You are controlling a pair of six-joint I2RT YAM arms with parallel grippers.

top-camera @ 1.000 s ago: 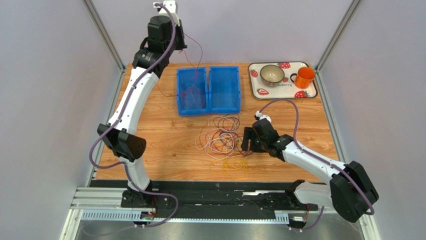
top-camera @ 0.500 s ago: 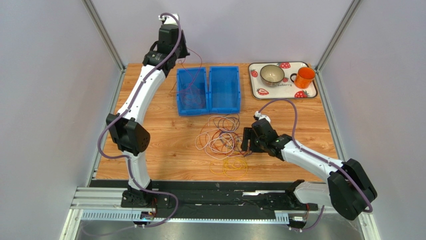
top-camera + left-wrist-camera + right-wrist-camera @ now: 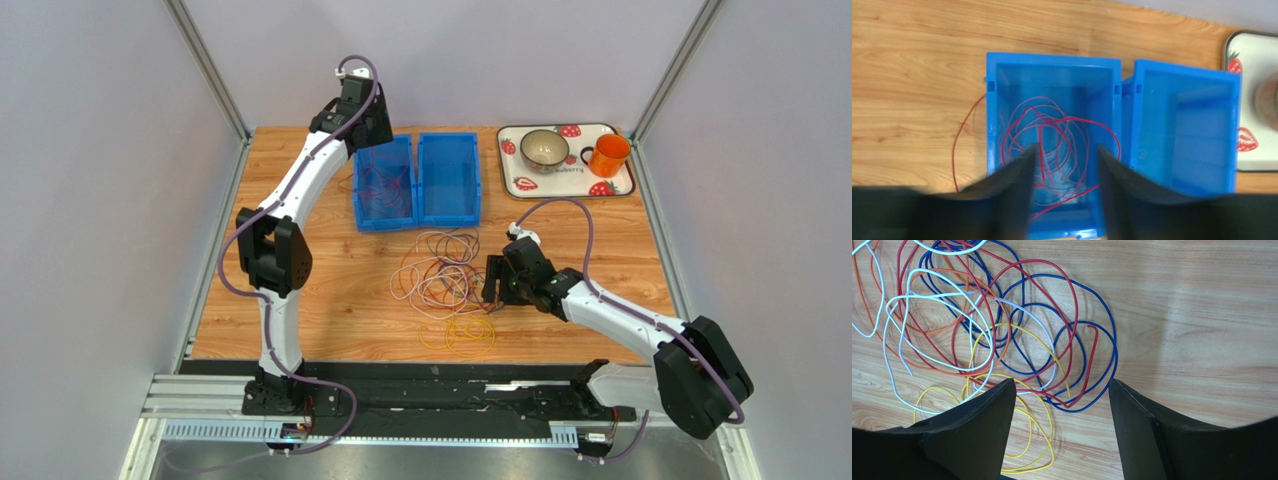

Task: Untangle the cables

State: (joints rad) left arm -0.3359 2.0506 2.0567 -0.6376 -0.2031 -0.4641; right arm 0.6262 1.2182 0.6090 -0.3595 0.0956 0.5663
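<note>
Red cable point(image 3: 1062, 120) coiled in blue bin point(image 3: 1052, 60); other cables point(image 3: 993, 332) tangled on table point(image 3: 1202, 315); both jaws parted, empty.

White arms point(image 3: 300, 185), black joints point(image 3: 272, 255), mauve hoses point(image 3: 560, 200)

Two blue bins point(image 3: 449, 180) were left side by side; bowl point(image 3: 544, 149) and orange mug point(image 3: 608, 155) were parked on the far-right tray point(image 3: 565, 184).

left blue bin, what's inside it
Loose loops of red cable, one strand trailing over the left wall onto the table. The left end effector hides part of the bin.
</note>
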